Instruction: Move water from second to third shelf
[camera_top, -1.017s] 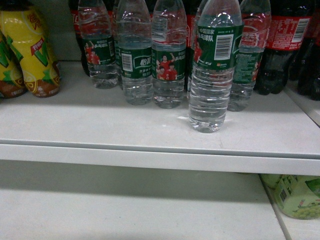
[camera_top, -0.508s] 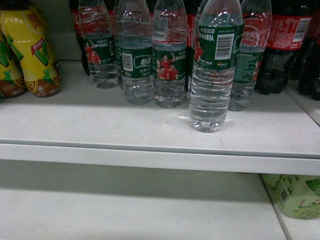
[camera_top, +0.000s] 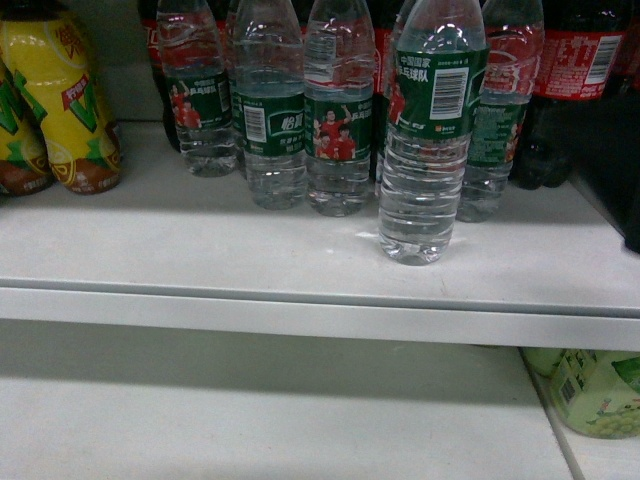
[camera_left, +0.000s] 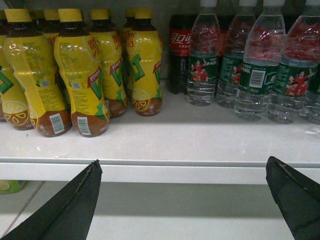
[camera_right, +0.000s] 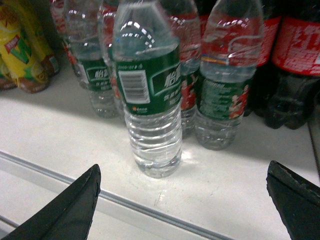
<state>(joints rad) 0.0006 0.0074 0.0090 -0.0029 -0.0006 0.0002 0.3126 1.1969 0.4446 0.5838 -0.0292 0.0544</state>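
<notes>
Ahead, water bottle upright on shelf, beyond and between right gripper wide-open, empty jaws, left gripper likewise agape.

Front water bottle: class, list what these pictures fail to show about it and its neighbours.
- Front water bottle: cap cut off by the top edge, head and right wrist views.
- Cola bottles: partly hidden by a dark shape at the head view's right edge.
- Fine label print: too small and blurred to read.

The front water bottle wears a green label with white Chinese text and a barcode. Yellow tea bottles show a large green "V". Cola bottles carry red labels.
</notes>
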